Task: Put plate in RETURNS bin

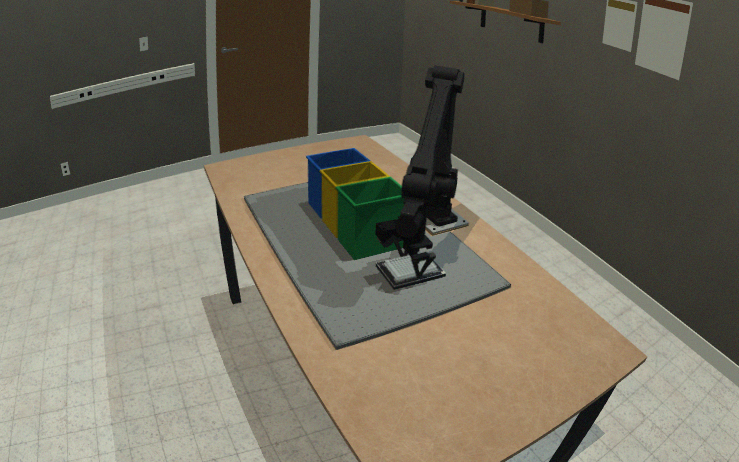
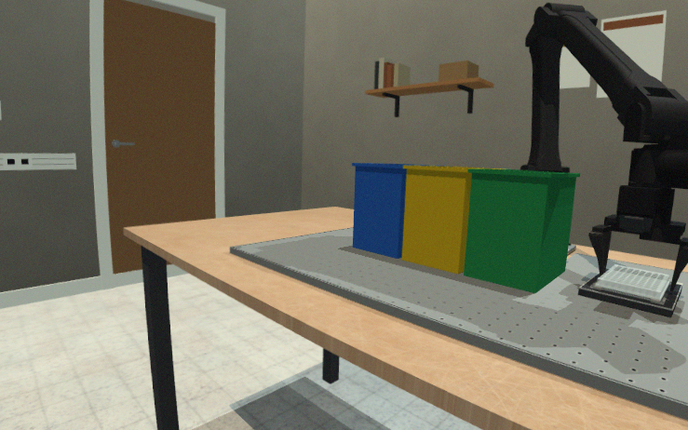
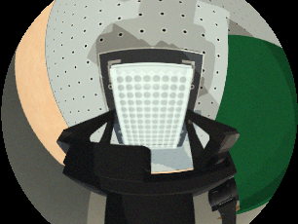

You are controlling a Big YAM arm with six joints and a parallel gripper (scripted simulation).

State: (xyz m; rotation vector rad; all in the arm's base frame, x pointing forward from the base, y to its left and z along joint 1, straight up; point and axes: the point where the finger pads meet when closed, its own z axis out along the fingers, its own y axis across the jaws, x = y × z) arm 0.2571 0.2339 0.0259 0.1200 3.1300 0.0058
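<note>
The white 96-well plate [image 1: 401, 266] lies flat in its black plate nest [image 1: 414, 278] on the grey perforated baseplate, just in front of the green bin [image 1: 369, 215]. It also shows in the side view [image 2: 633, 281] and the wrist view [image 3: 152, 106]. My gripper [image 2: 639, 269] is fully open and lowered over the plate, one fingertip on each side of it, down near the plate's edges. Nothing is gripped. The gripper also shows in the top view [image 1: 420, 265] and in the wrist view [image 3: 150, 132].
Three upright bins stand in a row touching each other: blue [image 1: 333, 175], yellow [image 1: 346, 182], then green nearest the nest. The green bin [image 2: 517, 226] is close to the left of the gripper. The arm's base [image 1: 443, 220] stands behind the nest.
</note>
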